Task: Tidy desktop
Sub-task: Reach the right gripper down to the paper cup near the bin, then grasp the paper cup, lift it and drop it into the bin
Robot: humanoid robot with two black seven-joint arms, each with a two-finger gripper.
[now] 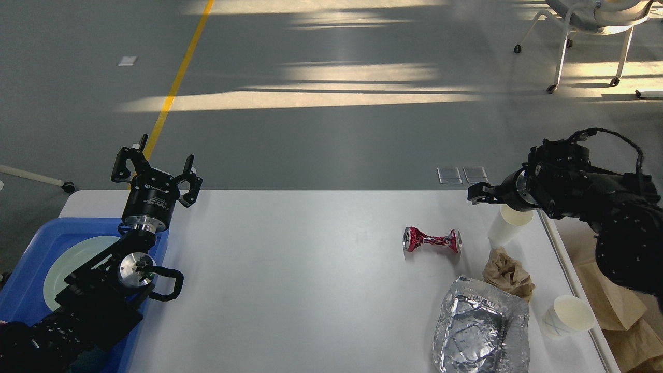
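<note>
A robot test hall or lab, not a home.

A wide grey floor point(331, 129) fills the upper half of the frame, with a yellow line point(176, 83) painted across its upper left, as in an industrial hall. Floor plates point(462, 174) sit at centre right. A chair on casters point(590, 31) stands in the upper right corner. Below, a plain white desktop point(290, 280) carries staged litter, and black robot arms enter from both sides.

left gripper point(155, 165) spread upward, right gripper point(479, 193) side-on
</note>
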